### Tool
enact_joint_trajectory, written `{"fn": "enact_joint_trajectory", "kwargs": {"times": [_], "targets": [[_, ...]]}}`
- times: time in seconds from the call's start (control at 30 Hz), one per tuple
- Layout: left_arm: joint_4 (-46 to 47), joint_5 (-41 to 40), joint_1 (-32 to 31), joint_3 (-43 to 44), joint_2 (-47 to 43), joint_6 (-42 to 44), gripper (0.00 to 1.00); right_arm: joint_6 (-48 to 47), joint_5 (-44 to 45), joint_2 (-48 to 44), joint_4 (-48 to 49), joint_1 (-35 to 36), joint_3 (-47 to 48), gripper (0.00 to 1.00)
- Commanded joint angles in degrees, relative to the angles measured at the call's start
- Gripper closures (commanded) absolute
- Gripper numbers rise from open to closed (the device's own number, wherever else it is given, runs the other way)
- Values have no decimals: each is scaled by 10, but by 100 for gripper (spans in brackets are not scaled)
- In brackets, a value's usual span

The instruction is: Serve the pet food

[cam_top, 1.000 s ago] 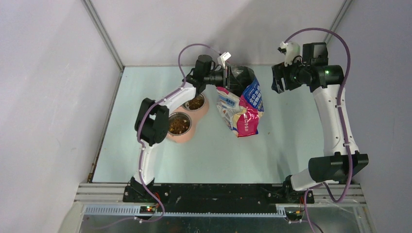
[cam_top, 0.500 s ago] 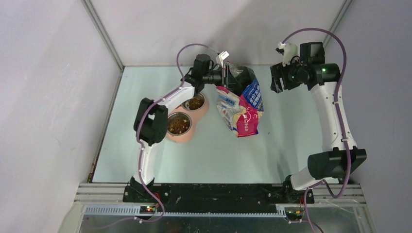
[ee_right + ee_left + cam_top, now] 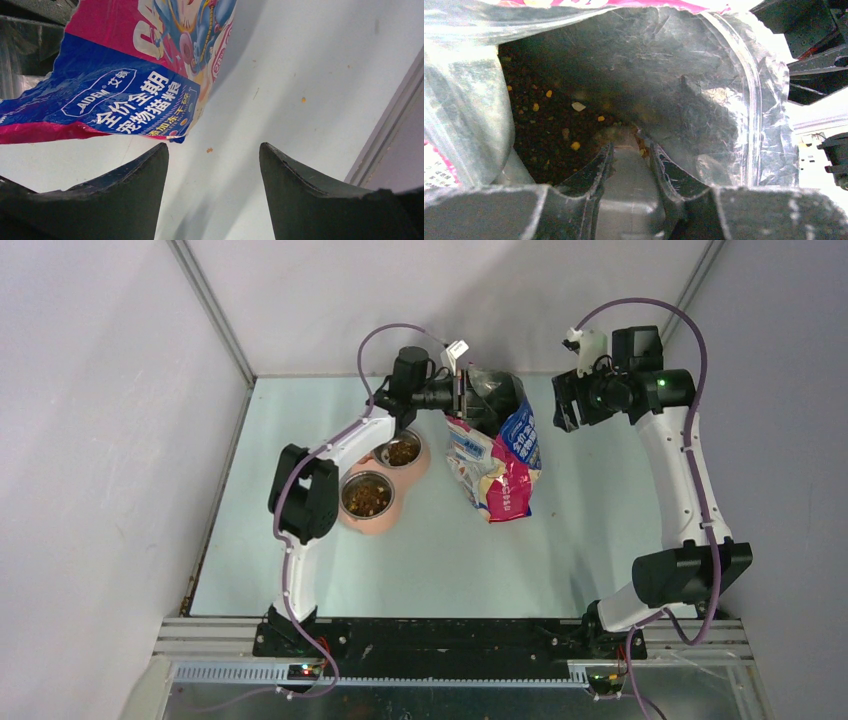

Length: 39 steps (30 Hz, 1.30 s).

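Dark-brown dry kibble pellets (image 3: 367, 497) lay in both round steel bowls (image 3: 346, 492) of a pink double feeder (image 3: 368, 524) left of the counter's centre, well nearer than the left gripper. Just right of the feeder, a pink, white and blue printed foil bag (image 3: 497, 455) stood upright. Its open, silver-lined mouth at the top was turned left.

The left gripper (image 3: 630, 147) sat inside that mouth, entering from the left. Its fingers were pressed against both sides of a translucent plastic scoop handle (image 3: 629, 195), pinching it. More kibble was heaped inside the bag directly ahead of the fingertips and to their left, dotted with a few yellow and pale bits. The scoop's front end met the heap, though how deep could not be told. Crinkled foil walls closed around the gripper above and on the right. The heap itself showed no long axis.

Toward the far right corner, the right gripper (image 3: 212, 145) hung above the pale blue-green counter (image 3: 280, 65), just beside the bag's blue corner, its fingers spread wide apart. A few orange crumbs (image 3: 209, 149) lay on the surface below it.
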Motion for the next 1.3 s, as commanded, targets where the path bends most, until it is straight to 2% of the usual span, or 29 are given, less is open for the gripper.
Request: {"fn": "enact_joint_trajectory", "kwargs": {"times": [0.0,0.4,0.6,0.83,1.13,1.27], "targets": [[1,31,3,0,-64,-1,100,-8,8,-9,14,3,16,30],[-30,4,6,5,-89,38,100,-12,12,-18,17,2,2,30],[-87,-94,-4,1,-104,86,100,-11,13,-16,18,1,2,30],[-22,-54,5,4,-96,21,100,-12,20,-22,18,1,-3,30],[106,-26,49,8,-80,-142,100,-20,39,-30,12,0,-17,30],[146,-29,67,-3,-84,-185,100,-20,45,-28,8,1,-13,30]]}}
